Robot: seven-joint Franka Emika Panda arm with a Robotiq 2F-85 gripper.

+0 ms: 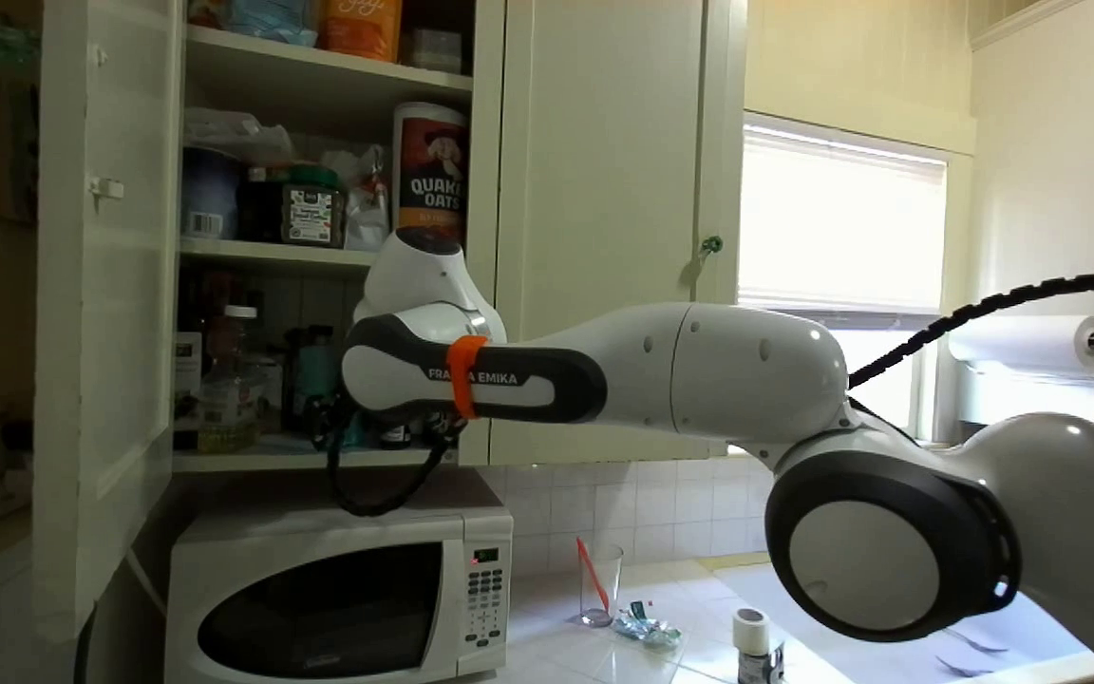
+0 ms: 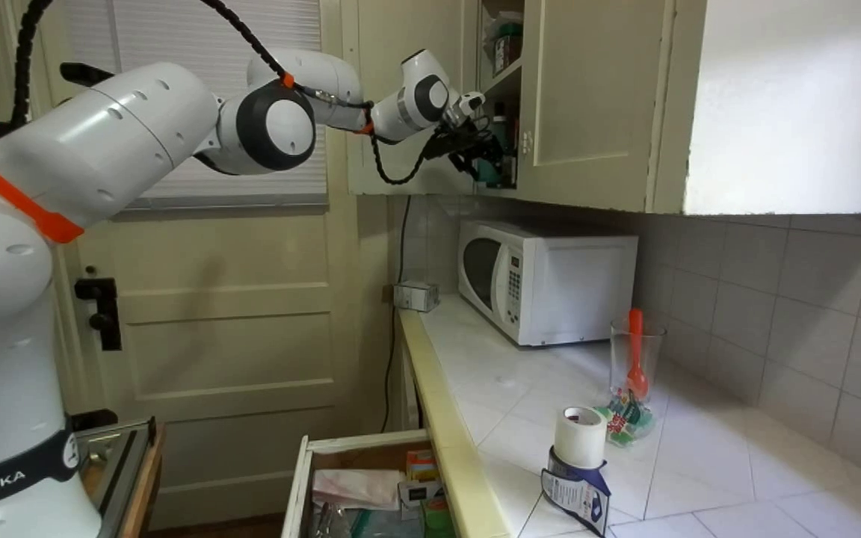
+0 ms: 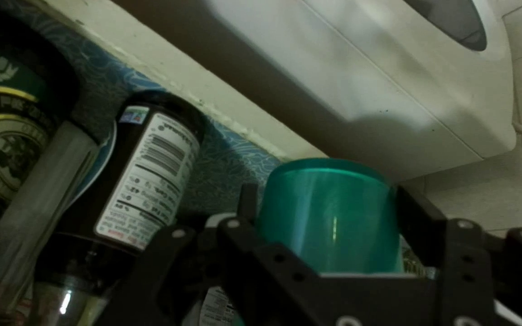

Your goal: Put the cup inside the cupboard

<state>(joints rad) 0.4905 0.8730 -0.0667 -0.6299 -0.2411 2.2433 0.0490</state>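
Note:
The cupboard (image 1: 604, 171) is tall and white. Its left door (image 1: 129, 304) stands open on crowded shelves; it also shows in an exterior view (image 2: 599, 90). My gripper (image 3: 324, 199) is at the lowest shelf, at the cupboard's opening, and also shows in an exterior view (image 2: 475, 153). In the wrist view its fingers lie against both sides of the teal cup (image 3: 333, 226), shut on it. The cup is at the shelf's front edge (image 3: 224, 93); I cannot tell if it touches the shelf. In an exterior view the arm hides most of the gripper and cup.
A dark bottle (image 3: 147, 172) stands on the shelf beside the gripper. The microwave (image 1: 338, 608) is on the counter (image 2: 520, 373) below. A clear glass with a red spoon (image 2: 636, 366) and a tape roll (image 2: 580, 437) are on the counter. A drawer (image 2: 307, 478) is open.

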